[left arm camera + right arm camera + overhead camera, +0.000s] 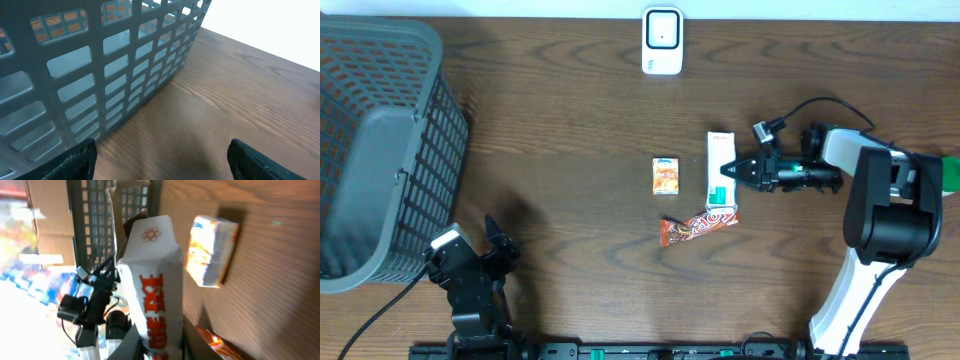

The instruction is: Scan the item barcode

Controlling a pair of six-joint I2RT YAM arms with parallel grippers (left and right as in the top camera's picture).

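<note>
Two grippers are in view over a wooden table. At far left stands a grey mesh basket. Near its lower corner the left gripper hangs with jaws spread wide, holding nothing. At top centre sits the white scanner. Below it lie an orange box, a white-green carton and a snack wrapper. The right gripper is closing its jaws on the carton from the right
</note>
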